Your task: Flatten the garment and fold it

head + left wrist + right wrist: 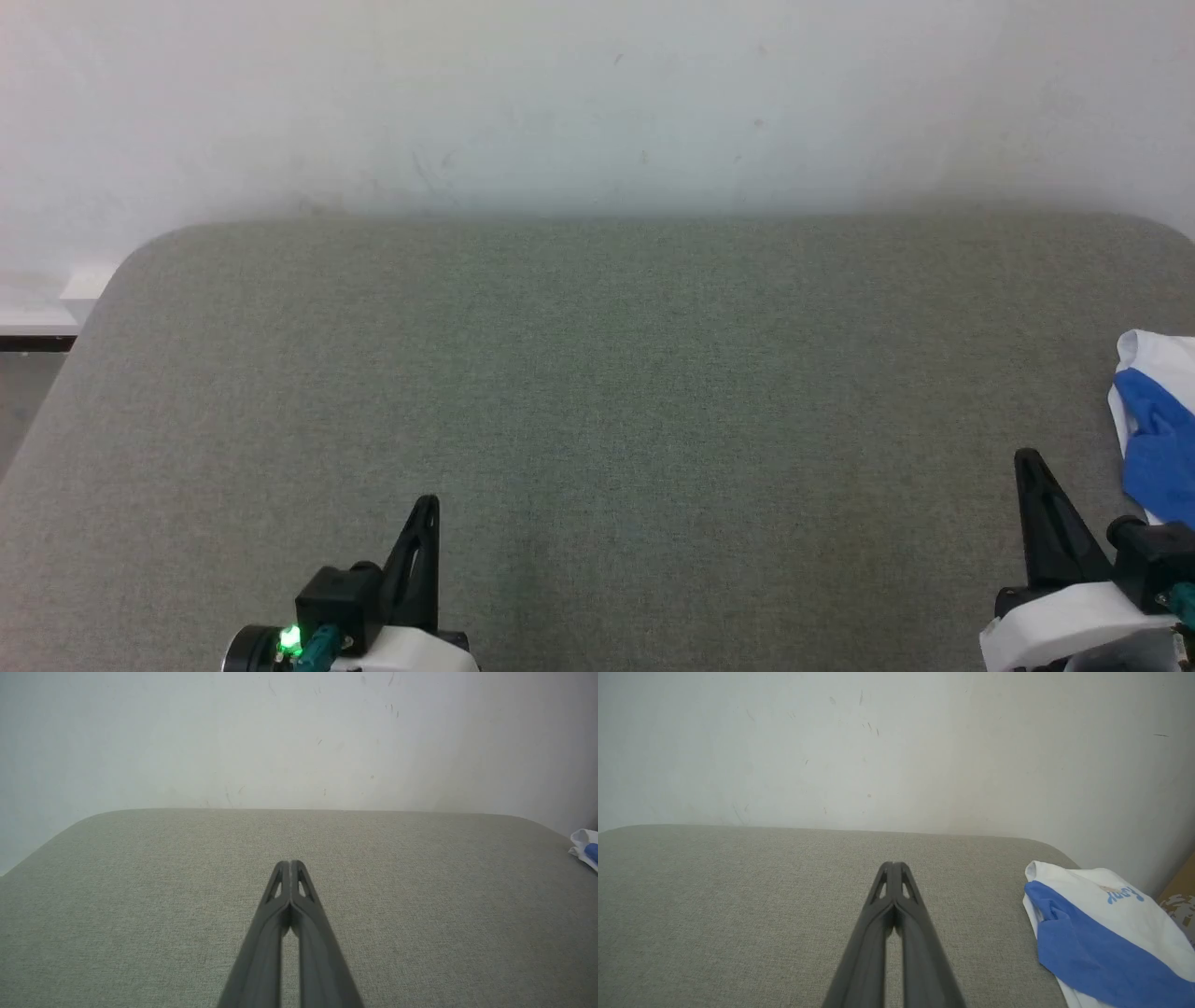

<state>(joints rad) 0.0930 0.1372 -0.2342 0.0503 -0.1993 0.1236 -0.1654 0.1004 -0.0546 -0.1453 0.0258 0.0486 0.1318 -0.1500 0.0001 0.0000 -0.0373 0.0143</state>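
The garment [1160, 439] is seen folded up, fairly flat, at the far right edge of the grey fabric surface [597, 392]. White cloth is folded over itself, with a bright blue part [1087, 947] draped across it in creases. Small blue lettering [1125, 895] can be spotted on the white, too tiny to be read.

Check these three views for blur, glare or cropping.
Head view: flat, even light, no glare; the shirt is cropped by the right edge. Left wrist view: left gripper sharp at its tips, no hard shadow. Right wrist view: right gripper sharp too; shirt cropped at the lower right.
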